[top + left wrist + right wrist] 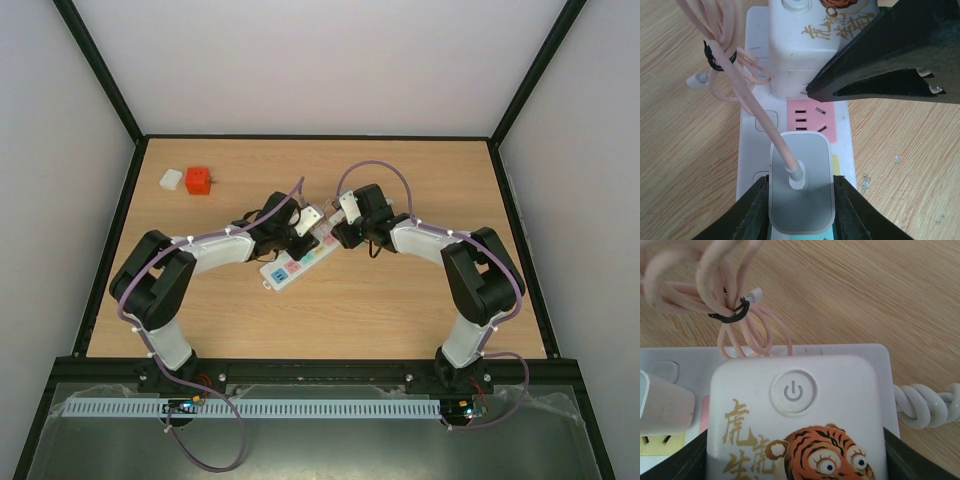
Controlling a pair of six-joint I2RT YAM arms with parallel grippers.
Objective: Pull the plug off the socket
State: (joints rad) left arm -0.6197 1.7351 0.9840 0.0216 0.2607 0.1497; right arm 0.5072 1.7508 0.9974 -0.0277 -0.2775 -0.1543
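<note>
Where the bench [420, 310] reaches its far left corner, a small white piece [171, 178] and a red cube [198, 180] sit side by side, well apart from the rest; near the middle the socket [290, 268] lies slantwise; the left gripper [801, 181] is clenched on the grey-white plug [801, 205], one finger against each side, the plug seated just beside a pink outlet square [810, 117]; a bundled pink cable [722, 50] rises from it; the right gripper [795, 437] clasps the tall white tiger-printed block [840, 390] at the socket's right end; a twisted white cord [925, 405] leaves that end.
</note>
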